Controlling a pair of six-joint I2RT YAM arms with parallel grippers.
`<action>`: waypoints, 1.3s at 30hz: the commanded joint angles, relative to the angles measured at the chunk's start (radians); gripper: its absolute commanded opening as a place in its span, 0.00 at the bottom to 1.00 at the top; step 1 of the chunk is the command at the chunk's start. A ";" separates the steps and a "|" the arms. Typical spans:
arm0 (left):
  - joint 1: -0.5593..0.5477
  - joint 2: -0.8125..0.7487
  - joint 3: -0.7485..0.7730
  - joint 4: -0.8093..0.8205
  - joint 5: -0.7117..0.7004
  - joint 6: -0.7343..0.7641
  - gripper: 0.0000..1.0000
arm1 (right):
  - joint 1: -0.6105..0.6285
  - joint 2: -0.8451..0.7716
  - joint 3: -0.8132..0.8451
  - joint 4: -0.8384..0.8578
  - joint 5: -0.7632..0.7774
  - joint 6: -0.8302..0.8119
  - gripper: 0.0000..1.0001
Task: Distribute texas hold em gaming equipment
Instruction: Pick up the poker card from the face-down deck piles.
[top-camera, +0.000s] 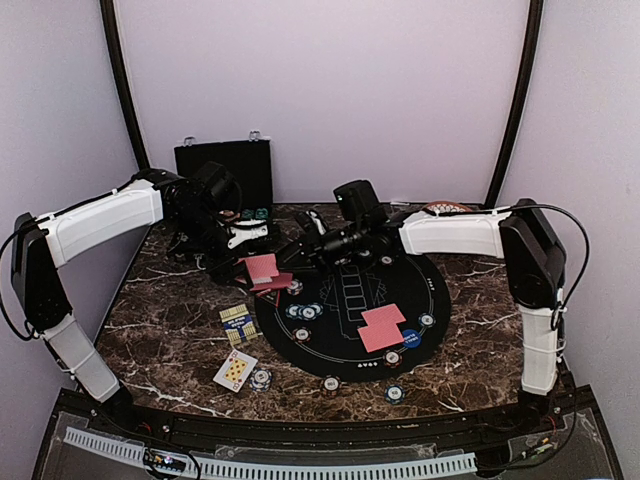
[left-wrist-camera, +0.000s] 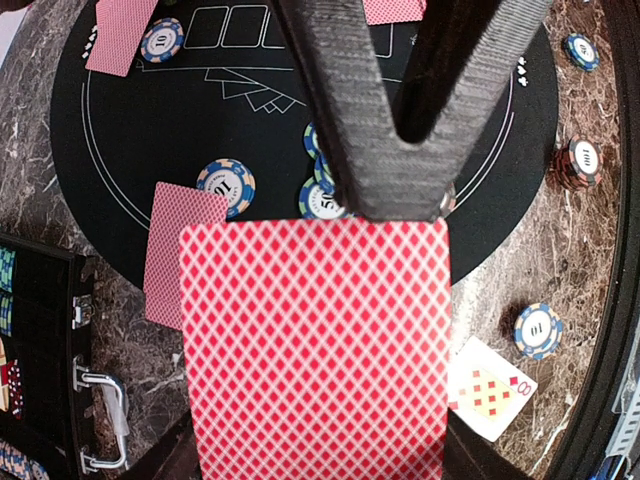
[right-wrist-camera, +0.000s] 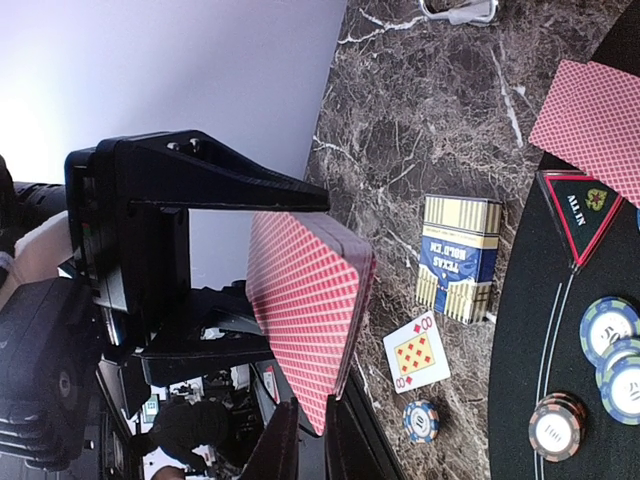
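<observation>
A deck of red-backed playing cards (top-camera: 262, 267) hangs above the table's left-centre, with my left gripper (top-camera: 249, 260) shut on it. It fills the lower middle of the left wrist view, with my own fingers showing at its sides. My right gripper (top-camera: 286, 258) meets it from the right. Its black fingers (left-wrist-camera: 345, 120) are slightly open at the deck's far edge. In the right wrist view my right gripper's fingers stand apart at the corner of the deck (right-wrist-camera: 305, 300); how many cards, if any, that gripper holds I cannot tell. At least four cards (top-camera: 382, 327) lie face down on the round black mat (top-camera: 350, 300).
An eight of diamonds (top-camera: 235, 370) lies face up near the front left, a card box (top-camera: 240, 325) behind it. Striped chips (top-camera: 305, 311) cluster on the mat; single chips (top-camera: 260, 378) dot its front rim. A black chip case (top-camera: 225, 170) stands open at the back.
</observation>
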 joint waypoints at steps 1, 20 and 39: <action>0.006 -0.040 -0.011 0.009 0.010 0.013 0.00 | 0.003 -0.033 -0.022 0.076 -0.030 0.031 0.18; 0.007 -0.038 -0.009 0.005 0.009 0.012 0.00 | 0.024 0.007 -0.017 0.145 -0.061 0.076 0.26; 0.006 -0.043 -0.016 0.004 0.003 0.014 0.00 | 0.027 0.037 -0.026 0.231 -0.069 0.153 0.07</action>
